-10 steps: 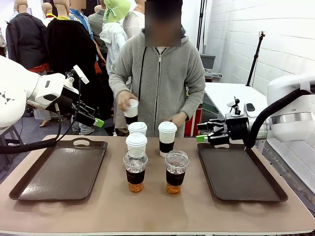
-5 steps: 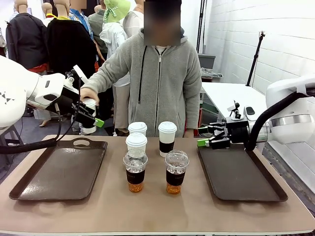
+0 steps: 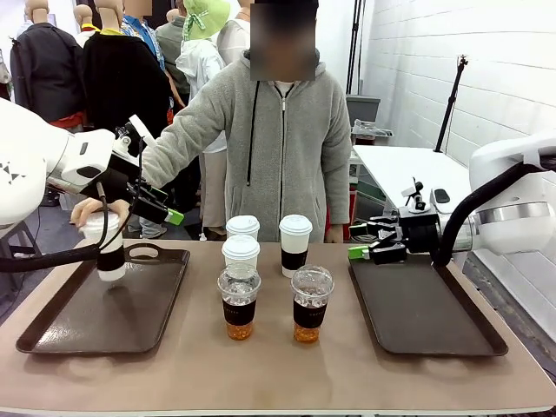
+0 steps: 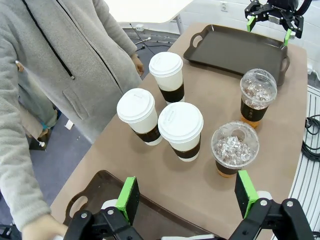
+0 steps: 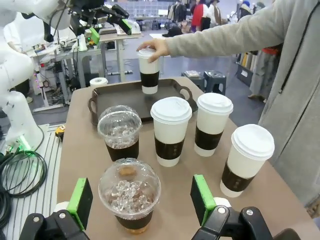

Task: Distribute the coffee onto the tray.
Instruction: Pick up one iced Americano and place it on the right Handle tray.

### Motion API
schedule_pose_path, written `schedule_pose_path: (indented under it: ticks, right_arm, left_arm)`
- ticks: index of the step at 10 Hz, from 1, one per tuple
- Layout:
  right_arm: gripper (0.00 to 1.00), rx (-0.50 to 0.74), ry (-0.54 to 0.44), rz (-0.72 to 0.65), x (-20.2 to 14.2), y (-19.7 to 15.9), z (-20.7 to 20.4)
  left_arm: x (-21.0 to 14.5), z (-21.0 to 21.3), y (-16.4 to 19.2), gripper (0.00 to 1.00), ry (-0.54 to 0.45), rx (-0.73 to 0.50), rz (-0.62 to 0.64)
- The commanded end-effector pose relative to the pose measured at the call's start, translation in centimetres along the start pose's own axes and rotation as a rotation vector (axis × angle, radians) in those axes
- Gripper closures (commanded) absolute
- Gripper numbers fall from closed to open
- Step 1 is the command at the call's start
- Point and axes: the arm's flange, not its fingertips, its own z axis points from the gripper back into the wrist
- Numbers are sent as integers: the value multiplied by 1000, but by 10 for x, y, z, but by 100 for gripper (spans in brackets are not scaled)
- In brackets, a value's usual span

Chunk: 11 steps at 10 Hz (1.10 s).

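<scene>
Tabletop point(image 3: 278, 369) in tan carries 2 dark trays point(image 3: 421, 304) flanking 5 cups point(image 3: 239, 304); left gripper point(image 3: 165, 213) and right gripper point(image 3: 358, 243) both gape empty.

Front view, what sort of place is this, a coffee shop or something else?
Probably a robotics lab, not a cafe: a white left arm and right arm flank the table, cables lie coiled beside it, and the wall is bare painted block.
</scene>
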Motion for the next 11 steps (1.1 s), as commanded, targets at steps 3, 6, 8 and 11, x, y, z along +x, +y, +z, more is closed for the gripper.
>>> schedule_pose_path:
  ticks: [3,6,8,11]
  right_arm:
    - [0,61,-101,34,-46,-15,0]
    - [0,79,-81,33,-78,-25,-7]
    - [0,88,-71,28,-100,-31,-15]
    - [0,111,-84,43,-116,-35,-21]
  left_arm:
    - [-2,-1,1,0,-2,-7,7]
    - [-2,-1,1,0,-2,-7,7]
    - [-2,-1,1,0,-2,-7,7]
    - [-2,-1,1,0,-2,-7,7]
